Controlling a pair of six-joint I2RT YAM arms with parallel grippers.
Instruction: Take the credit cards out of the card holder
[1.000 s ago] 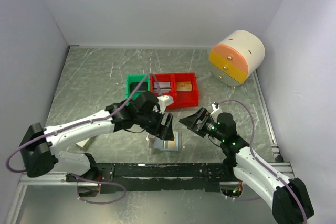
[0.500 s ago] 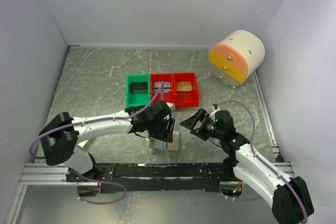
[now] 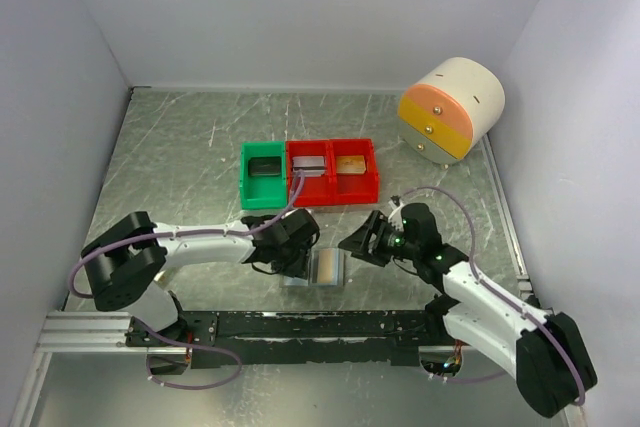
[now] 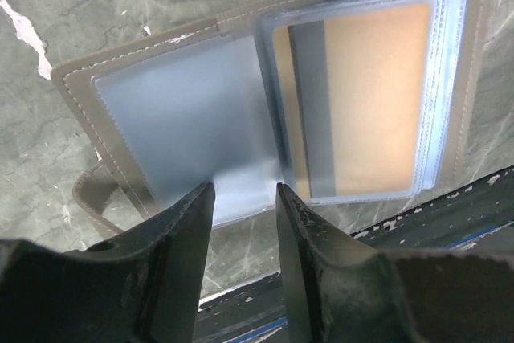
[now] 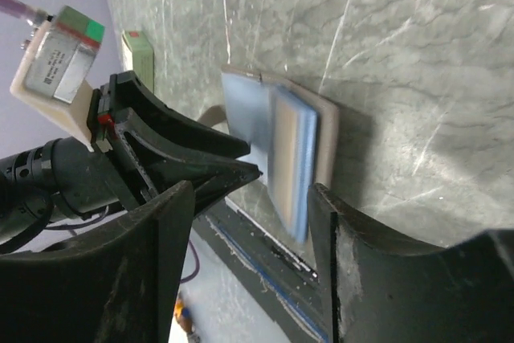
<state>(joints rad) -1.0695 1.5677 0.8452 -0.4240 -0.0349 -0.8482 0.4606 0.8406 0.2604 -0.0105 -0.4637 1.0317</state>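
The left hand (image 4: 243,194) is part-open, its fingers a narrow gap apart with the lower edge of the card holder (image 4: 177,110)'s clear inner leaf between them, not visibly pinched. The right hand (image 5: 253,190) is spread wide and empty, just beside the holder. The holder lies unfolded on the desk (image 3: 180,147) near its near edge, between both hands, with an orange-tan, dark-striped credit card (image 4: 377,94) tucked in the pocket on the right of the left wrist view.

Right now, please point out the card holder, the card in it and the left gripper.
card holder (image 4: 181,110), left wrist view, left pocket.
card (image 4: 377,94), left wrist view, orange face.
left gripper (image 4: 243,194), left wrist view, between its fingertips.
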